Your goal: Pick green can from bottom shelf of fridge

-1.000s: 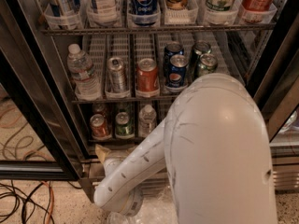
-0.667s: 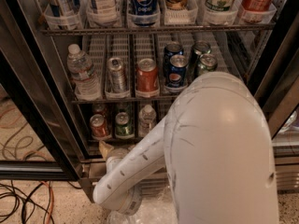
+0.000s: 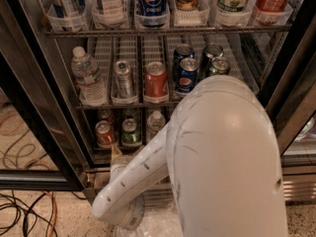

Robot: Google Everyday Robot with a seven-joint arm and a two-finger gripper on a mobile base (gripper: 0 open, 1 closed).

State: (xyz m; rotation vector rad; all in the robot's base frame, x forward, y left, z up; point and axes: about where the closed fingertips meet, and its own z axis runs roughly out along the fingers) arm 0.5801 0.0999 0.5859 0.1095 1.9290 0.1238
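The fridge (image 3: 44,107) stands open in front of me. On its bottom shelf (image 3: 98,148) the dark green can (image 3: 131,132) stands upright between a red can (image 3: 104,133) on its left and a small water bottle (image 3: 155,124) on its right. My gripper (image 3: 116,154) shows only as a tan tip at the shelf's front edge, just below and left of the green can and apart from it. My white arm (image 3: 212,157) fills the lower right and hides the right part of the bottom shelf.
The middle rack holds a water bottle (image 3: 88,78), a silver can (image 3: 123,78), a red can (image 3: 156,80), blue Pepsi cans (image 3: 186,75) and pale green cans (image 3: 217,65). Cans stand on the rack above (image 3: 152,1). Cables (image 3: 19,206) lie on the floor at left. A glass door (image 3: 296,98) stands at right.
The gripper tip has crept up and to the right, closer to the front of the bottom shelf below the green can. The cans have not moved.
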